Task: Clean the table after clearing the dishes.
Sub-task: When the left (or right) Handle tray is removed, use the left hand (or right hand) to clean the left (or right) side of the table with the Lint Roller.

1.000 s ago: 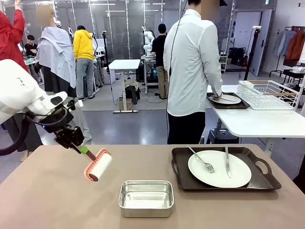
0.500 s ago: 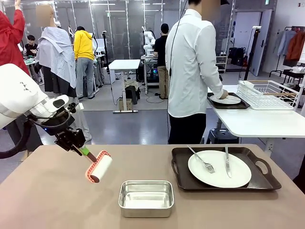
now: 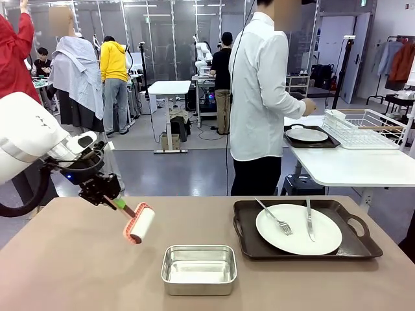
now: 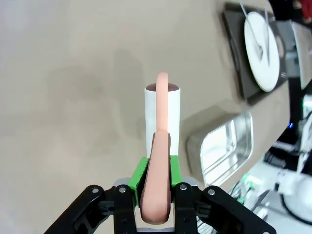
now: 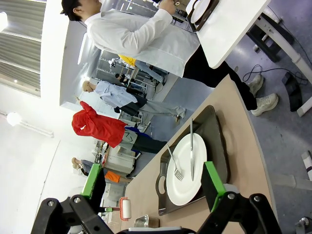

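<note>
My left gripper (image 3: 111, 199) is shut on the handle of a lint roller (image 3: 139, 222), which hangs tilted just above the left part of the taupe table (image 3: 71, 272). In the left wrist view the green pads (image 4: 140, 171) clamp the salmon handle, and the white roll (image 4: 162, 112) points at the table top (image 4: 73, 73). One of the dishes, a white plate (image 3: 298, 229) with fork and knife, lies on a dark tray (image 3: 360, 245) at the right. Another plate (image 3: 307, 135) rests on a tray on the white side table. My right gripper (image 5: 153, 180) is open, held level off to the side of the tray.
A steel pan (image 3: 198, 269) sits at the table's front middle, just right of the roller. A person in a white shirt (image 3: 262, 97) stands beyond the far edge at the white table (image 3: 350, 165), which holds a wire rack (image 3: 366, 127). Other people stand farther back.
My left gripper has carried the roller a little right and down toward the table top. The person's hand has lifted off the plate on the white table.
</note>
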Controlling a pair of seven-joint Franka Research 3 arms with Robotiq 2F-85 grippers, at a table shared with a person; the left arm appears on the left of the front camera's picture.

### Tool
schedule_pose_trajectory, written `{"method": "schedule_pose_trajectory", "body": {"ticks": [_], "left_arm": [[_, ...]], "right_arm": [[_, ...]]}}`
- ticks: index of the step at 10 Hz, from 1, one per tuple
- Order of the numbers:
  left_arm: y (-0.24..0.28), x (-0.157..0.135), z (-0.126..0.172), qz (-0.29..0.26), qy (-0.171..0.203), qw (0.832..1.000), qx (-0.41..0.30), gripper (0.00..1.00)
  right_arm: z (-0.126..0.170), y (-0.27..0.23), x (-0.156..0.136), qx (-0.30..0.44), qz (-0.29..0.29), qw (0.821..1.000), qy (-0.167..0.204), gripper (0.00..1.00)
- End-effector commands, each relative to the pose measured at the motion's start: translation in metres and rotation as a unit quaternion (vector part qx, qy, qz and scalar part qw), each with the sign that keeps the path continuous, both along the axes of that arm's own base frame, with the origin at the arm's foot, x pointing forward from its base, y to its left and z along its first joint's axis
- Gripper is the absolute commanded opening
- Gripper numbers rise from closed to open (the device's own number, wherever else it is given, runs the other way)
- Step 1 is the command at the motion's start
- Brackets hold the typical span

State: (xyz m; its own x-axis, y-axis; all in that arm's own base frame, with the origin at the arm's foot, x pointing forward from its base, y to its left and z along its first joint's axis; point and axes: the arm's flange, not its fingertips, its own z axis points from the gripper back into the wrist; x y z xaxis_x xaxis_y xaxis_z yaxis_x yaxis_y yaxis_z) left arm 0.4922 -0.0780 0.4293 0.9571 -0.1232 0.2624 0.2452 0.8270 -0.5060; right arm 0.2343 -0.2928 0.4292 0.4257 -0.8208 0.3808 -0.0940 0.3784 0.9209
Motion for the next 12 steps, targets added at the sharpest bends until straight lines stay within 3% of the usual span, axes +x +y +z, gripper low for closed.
{"method": "schedule_pose_trajectory", "body": {"ticks": [1,2,4,8,12], "left_arm": [[-0.012,0.010,-0.009,0.059,-0.016,0.997,-0.038,0.22],[-0.014,0.011,-0.022,0.068,-0.014,0.997,-0.038,0.22],[-0.015,0.017,-0.046,0.069,0.032,0.995,-0.060,0.22],[-0.005,0.022,-0.085,0.079,0.043,0.992,-0.090,0.22],[0.003,0.031,-0.111,0.068,0.074,0.994,-0.053,0.22]], "right_arm": [[0.004,0.000,-0.001,0.005,-0.003,1.000,-0.007,1.00],[0.004,0.000,-0.001,0.005,-0.003,1.000,-0.007,1.00],[0.004,0.000,-0.001,0.005,-0.003,1.000,-0.007,1.00],[0.004,0.000,-0.001,0.005,-0.003,1.000,-0.007,1.00],[0.004,0.000,-0.001,0.005,-0.003,1.000,-0.007,1.00]]}}
